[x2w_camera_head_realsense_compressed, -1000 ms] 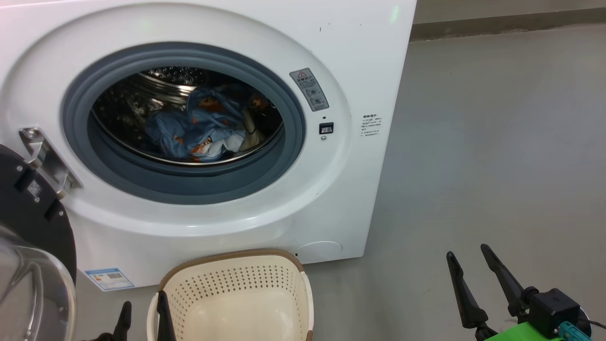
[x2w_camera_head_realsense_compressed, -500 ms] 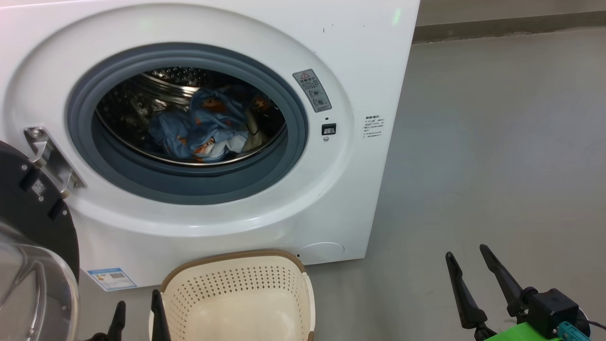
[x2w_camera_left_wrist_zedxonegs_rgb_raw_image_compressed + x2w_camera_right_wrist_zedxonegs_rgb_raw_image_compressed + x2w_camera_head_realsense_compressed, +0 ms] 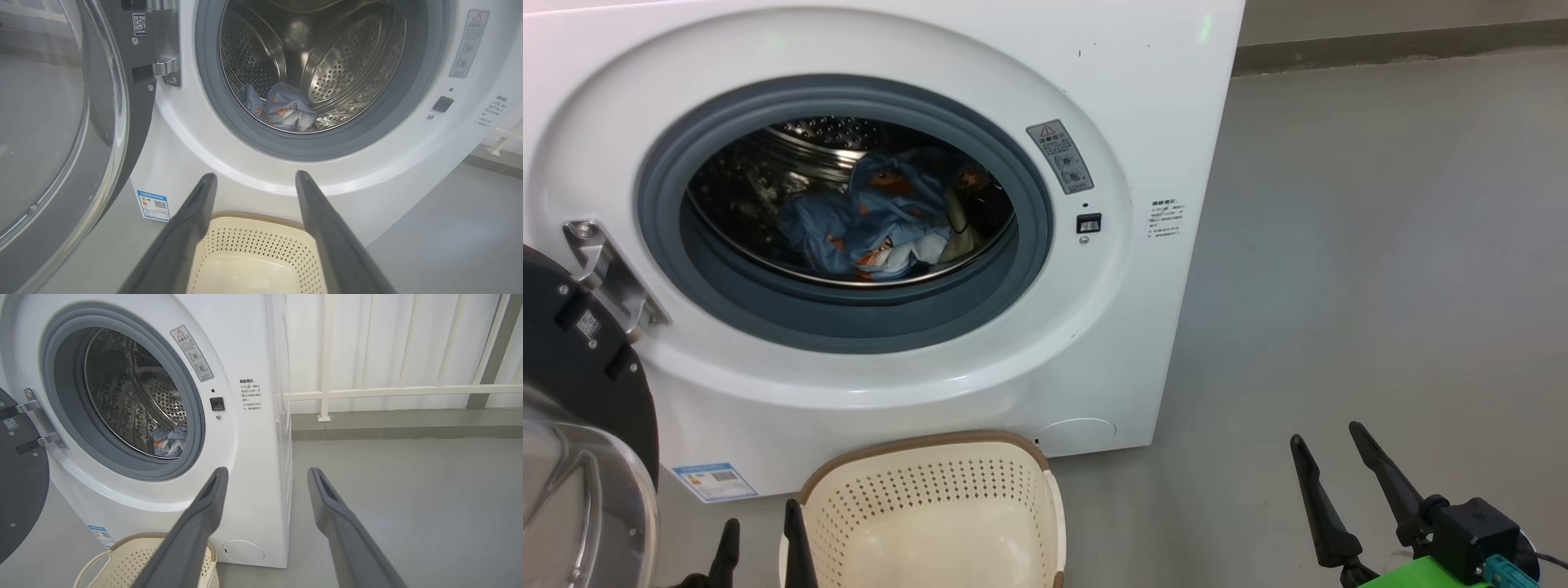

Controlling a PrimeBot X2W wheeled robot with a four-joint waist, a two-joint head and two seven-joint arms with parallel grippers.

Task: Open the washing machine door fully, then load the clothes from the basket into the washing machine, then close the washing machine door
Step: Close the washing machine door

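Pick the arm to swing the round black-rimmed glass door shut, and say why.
Left, likely. The open left gripper sits near the round black-rimmed glass door, swung open on that side; the open right gripper hangs over grey floor, well away. The blue printed clothes already lie in the steel drum.

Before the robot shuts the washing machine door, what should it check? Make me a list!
1. Clothes all inside the drum, none on the gasket: ok.
2. Basket has nothing left, as far as its inside shows: ok.
3. Washing machine door open at the left, unheld: ok.
4. Basket clear of the door's swing: cannot tell.
5. Left tool open, empty: ok.
6. Right tool open, empty, away from the opening: ok.
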